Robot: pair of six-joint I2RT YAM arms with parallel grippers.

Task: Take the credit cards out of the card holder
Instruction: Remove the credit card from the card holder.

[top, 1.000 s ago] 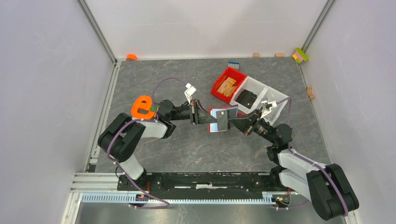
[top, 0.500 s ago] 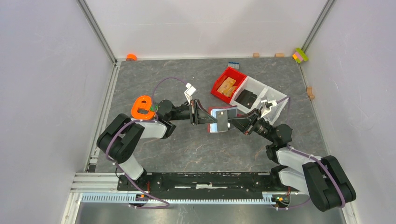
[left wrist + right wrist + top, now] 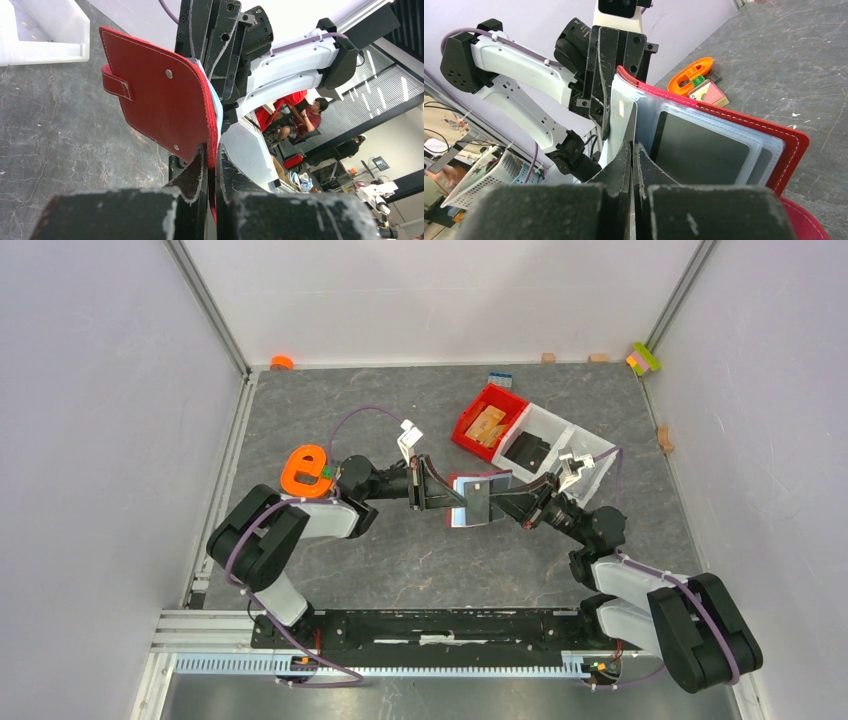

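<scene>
Red bin (image 3: 470, 412), far-right part of table, holds tan wooden pieces (image 3: 485, 424). White bin (image 3: 552, 423) just beside it on the right has a black item (image 3: 527, 451) inside, can't ID it.

The card holder (image 3: 470, 478) is up off the table, approx mid-table, btwn my two grippers. My L gripper (image 3: 211, 152) is clamped on the edge of its dark red cover. My R gripper (image 3: 632, 150) has its fingers together on a pale inner leaf (image 3: 621, 122); card or sleeve, I can't tell.

Holder is open like a book and stood on edge. The cover w/ strap tab (image 3: 114, 82) faces my L wrist cam, and the clear pockets fan toward the R one. A grey card (image 3: 699, 150) sits in the front pocket. In top view its long side runs approx near-to-far.

Table (image 3: 420, 560) is dark grey, marble-look, w/ white walls on 3 sides. Small wooden blocks (image 3: 548, 357) and a coloured block stack (image 3: 644, 358) lie along the far edge. L wrist cam sees an office behind, w/ a seated person (image 3: 315, 112).
</scene>
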